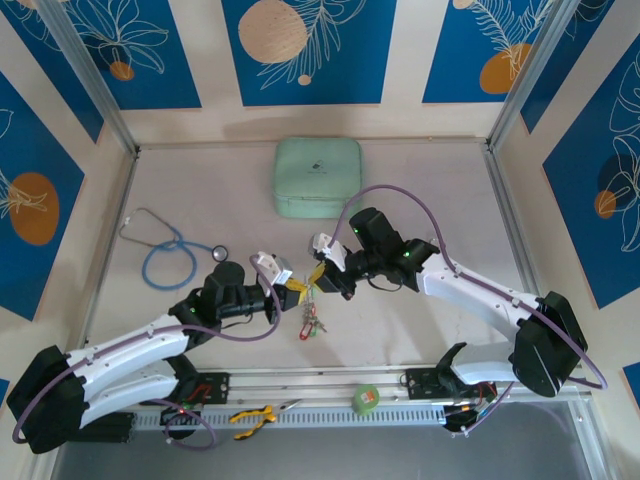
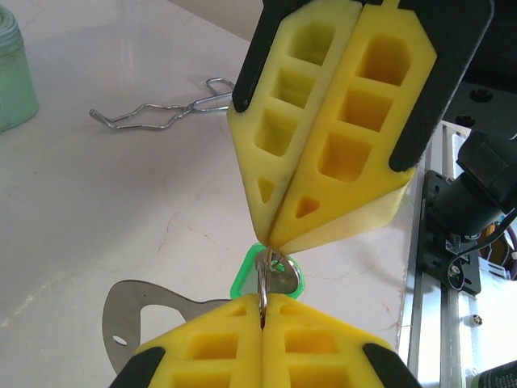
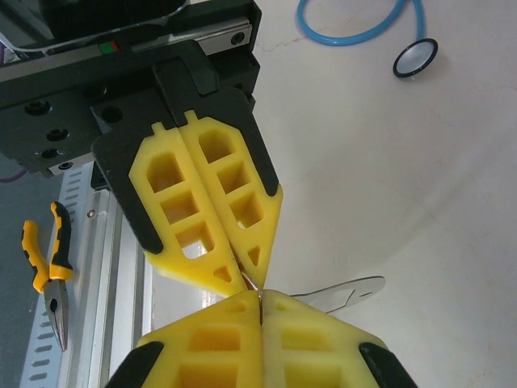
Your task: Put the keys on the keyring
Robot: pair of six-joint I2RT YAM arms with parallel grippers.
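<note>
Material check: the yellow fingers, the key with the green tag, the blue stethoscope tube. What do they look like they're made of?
The yellow fingers: matte, with hollow lattice cells, likely printed flexible plastic. The key: bright, shiny silvery metal. Its tag looks like translucent green plastic. The stethoscope tube: glossy blue with a smooth bend, probably rubber or PVC.

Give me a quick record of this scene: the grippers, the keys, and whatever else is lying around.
left gripper: shut, pinching the metal keyring
right gripper: shut, tip to tip with the left gripper
key bunch: by the fingertips, red and green tags
on the table: stethoscope, green case
at the front rail: tape roll, pliers
</note>
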